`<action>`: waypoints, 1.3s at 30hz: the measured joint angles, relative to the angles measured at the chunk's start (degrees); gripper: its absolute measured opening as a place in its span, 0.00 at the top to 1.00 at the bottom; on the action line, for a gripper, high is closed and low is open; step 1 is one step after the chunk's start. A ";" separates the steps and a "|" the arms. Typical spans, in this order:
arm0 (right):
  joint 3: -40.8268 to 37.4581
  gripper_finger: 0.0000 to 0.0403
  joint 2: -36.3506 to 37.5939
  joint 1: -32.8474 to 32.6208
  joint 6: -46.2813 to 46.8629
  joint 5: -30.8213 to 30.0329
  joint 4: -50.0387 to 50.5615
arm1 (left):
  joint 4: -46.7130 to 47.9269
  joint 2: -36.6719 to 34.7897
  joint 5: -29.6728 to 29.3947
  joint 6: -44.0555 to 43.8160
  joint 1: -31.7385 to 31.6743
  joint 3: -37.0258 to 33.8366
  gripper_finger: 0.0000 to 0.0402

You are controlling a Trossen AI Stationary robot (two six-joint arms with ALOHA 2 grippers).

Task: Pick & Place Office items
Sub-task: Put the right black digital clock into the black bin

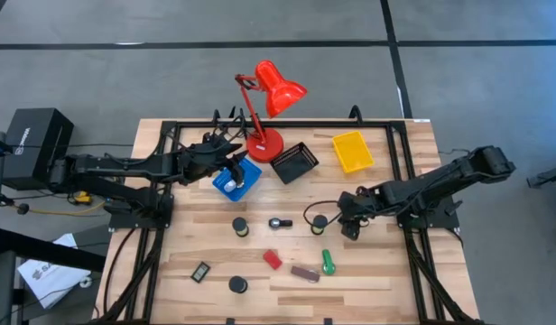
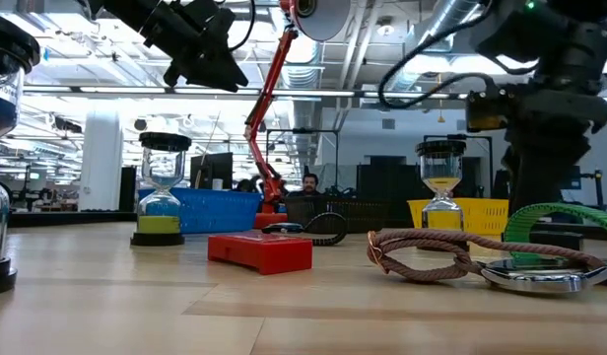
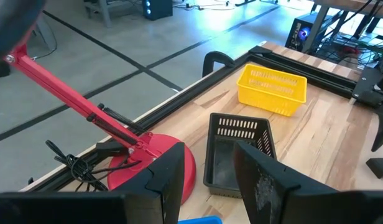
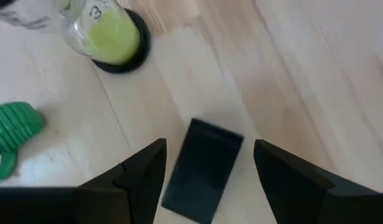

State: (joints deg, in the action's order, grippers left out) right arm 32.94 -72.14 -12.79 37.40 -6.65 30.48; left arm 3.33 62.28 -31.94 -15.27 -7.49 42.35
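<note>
The right gripper (image 4: 207, 171) hangs with fingers wide astride a small black rectangle (image 4: 204, 168) lying flat on the tabletop (image 4: 316, 68); probably light, stiff and thin, best pinched across its narrow sides.

The high view looks straight down on the whole surface (image 1: 368, 271). The low view looks level across it from board height, close to the nearest items. Each wrist view looks forward past its own fingers. The red lamp (image 1: 264, 99) (also in the low and left wrist views) is shared.
</note>
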 joint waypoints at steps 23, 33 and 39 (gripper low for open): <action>0.14 0.42 -9.86 -1.19 2.27 -0.66 0.37 | 0.00 0.00 0.04 0.00 0.00 0.00 0.67; 0.16 0.54 -9.85 -1.12 -0.80 0.43 1.69 | 0.00 0.00 0.04 0.00 0.00 0.00 0.67; 0.23 0.61 -9.81 -0.05 -1.94 0.52 1.97 | 0.00 0.00 0.04 -0.01 0.00 0.00 0.67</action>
State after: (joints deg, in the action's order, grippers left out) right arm 33.17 -81.95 -12.84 35.46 -6.13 32.45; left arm 3.33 62.28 -31.90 -15.27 -7.49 42.35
